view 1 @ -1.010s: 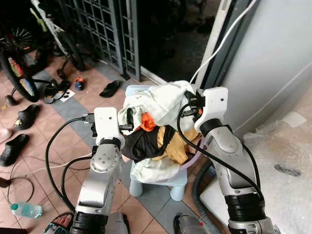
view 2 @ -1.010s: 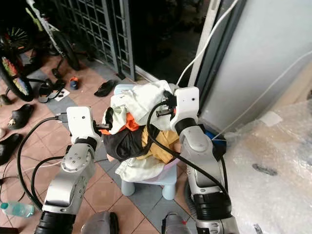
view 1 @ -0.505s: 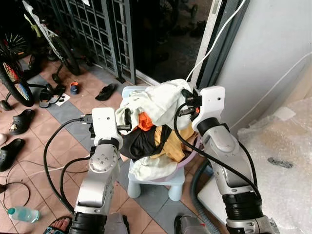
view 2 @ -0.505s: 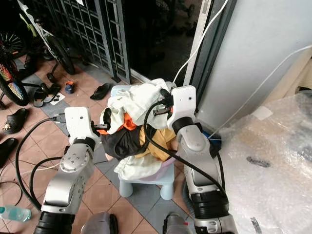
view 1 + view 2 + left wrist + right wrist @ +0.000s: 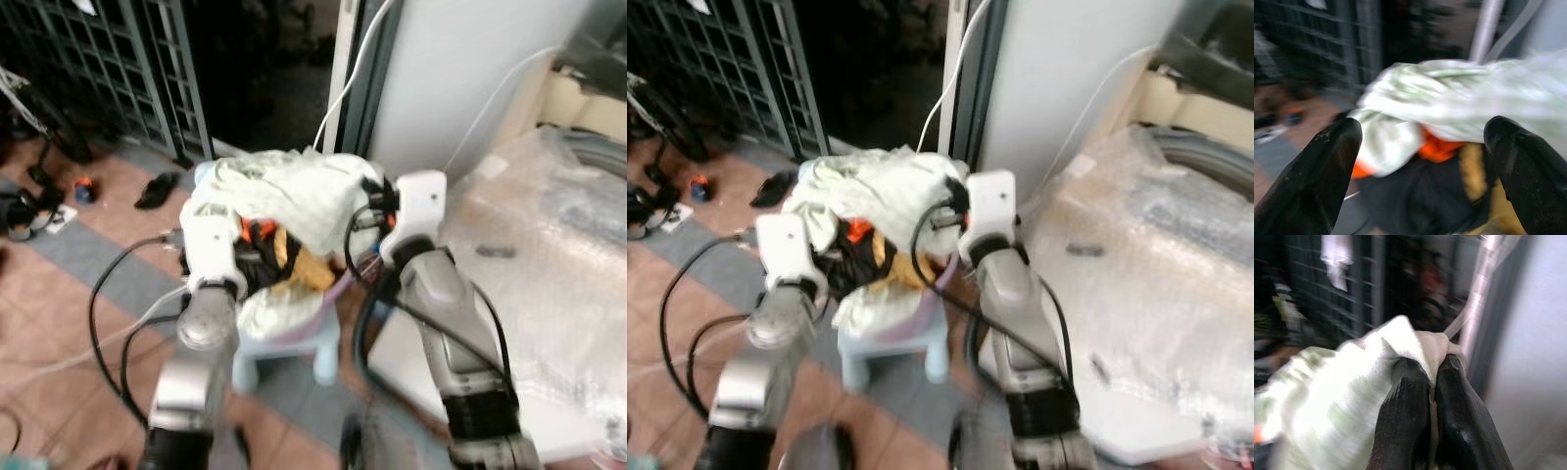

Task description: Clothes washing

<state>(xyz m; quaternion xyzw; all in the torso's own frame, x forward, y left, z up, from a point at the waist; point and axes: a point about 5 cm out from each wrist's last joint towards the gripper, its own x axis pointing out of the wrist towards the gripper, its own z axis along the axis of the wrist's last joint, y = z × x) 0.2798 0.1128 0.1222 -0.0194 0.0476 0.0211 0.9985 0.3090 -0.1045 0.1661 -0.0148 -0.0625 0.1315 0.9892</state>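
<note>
The pile of clothes sits in a pale purple basin, which stands on a small light-blue stool on the tiled floor, between the two arms. The pictures are blurred, so small details are not sure.

The clothes look soft and loose: a big whitish-green cloth on top, with orange, black and yellow pieces under it. I judge the pile light, but limp and tangled, so one piece will probably drag others with it when pulled. It is not fragile and not slippery. The best place to take hold is a thick fold or a bunched edge, not a flat part, because thin cloth can slide out of two narrow fingers.

The left pincer is on the left side of the pile, at the dark and orange pieces. Its two black fingers stand wide apart with nothing between them; the clothes lie just ahead of the tips.

The right pincer is at the upper right edge of the pile. Its fingers are pressed together and pinch a fold of the whitish cloth, which comes over their tips. To the right is a washing machine covered with bubble wrap.
</note>
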